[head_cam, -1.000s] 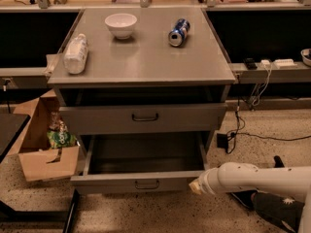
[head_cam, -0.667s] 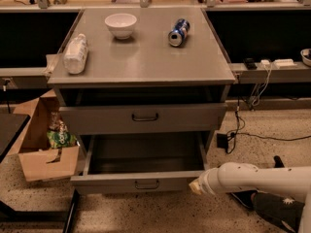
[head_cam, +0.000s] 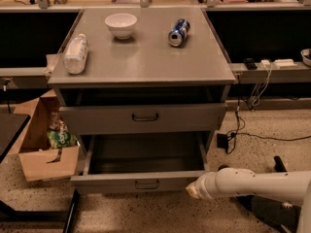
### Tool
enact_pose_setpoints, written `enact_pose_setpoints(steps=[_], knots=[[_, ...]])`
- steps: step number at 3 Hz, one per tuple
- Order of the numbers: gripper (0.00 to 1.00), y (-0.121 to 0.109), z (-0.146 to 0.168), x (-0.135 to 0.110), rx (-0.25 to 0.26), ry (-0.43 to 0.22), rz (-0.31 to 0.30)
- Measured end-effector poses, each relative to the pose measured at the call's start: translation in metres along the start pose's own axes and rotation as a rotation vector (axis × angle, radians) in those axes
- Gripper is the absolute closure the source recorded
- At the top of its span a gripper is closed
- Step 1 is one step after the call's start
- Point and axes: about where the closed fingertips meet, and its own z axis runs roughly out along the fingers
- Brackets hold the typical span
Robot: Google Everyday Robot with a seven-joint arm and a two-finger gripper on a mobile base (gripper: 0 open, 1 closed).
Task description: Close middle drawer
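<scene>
The middle drawer (head_cam: 112, 182) is pulled far out of the grey cabinet, and its shallow inside looks empty. Its low front panel has a small dark bar handle (head_cam: 147, 184) in the centre. My white arm reaches in from the lower right. The gripper (head_cam: 192, 192) is at the right end of the drawer's front panel, at or very near it. The taller-fronted drawer (head_cam: 97, 119) above stands slightly out from the cabinet. The lowest drawer is out of view.
On the cabinet top (head_cam: 146, 57) lie a white bowl (head_cam: 121, 24), a tipped blue can (head_cam: 178, 32) and a plastic bottle (head_cam: 75, 54). An open cardboard box (head_cam: 41, 154) with a green packet stands left of the drawer. Cables (head_cam: 252, 130) run over the floor at right.
</scene>
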Motion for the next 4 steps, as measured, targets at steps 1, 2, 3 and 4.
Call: enact_pose_setpoints(steps=[1, 2, 3, 4], knots=[[1.00, -0.010, 0.010, -0.008, 0.020, -0.037, -0.012], [1.00, -0.016, 0.014, -0.014, 0.029, -0.074, -0.014], [1.00, -0.022, 0.016, -0.021, 0.035, -0.106, -0.012], [1.00, -0.027, 0.020, -0.028, 0.035, -0.127, -0.014]])
